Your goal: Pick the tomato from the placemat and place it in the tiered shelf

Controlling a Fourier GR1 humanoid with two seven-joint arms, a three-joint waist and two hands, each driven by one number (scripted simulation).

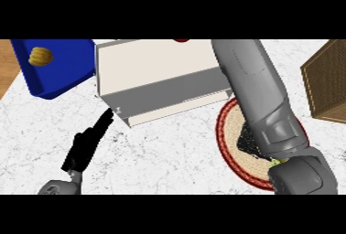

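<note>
Tomato [181, 40] is seen only as a small red sliver at the upper edge of the view, on the top of the tiered shelf [159, 73]. It is well apart from the left hand [84, 146], at the far edge of the shelf top, and a little to the left of where the right forearm [260, 100] leaves the view. At the far left a strip of brown wood [5, 68] is shown, and next to it a glossy blue tray [61, 68] with rounded corners, on which a small yellow-brown ridged lump [40, 55] is carried. Below it, the left hand is held over the white, grey-veined marble table [169, 155]. Its black fingers are kept straight and together, nothing is held in them, and their tips are pointed at the lower left corner of the shelf. The shelf is formed as a boxy cream block with flat panels and a grey front edge, with a lower step seen beneath it. To its right a round woven placemat [229, 137] is laid on the table, beige in the middle and ringed in dark red. It is crossed by the smooth grey right forearm, which is stretched from the upper edge down past the shelf. The right hand is over the placemat, partly hidden by the arm, so its state cannot be told. At the far right a brown box [327, 82] of woven texture is set.
</note>
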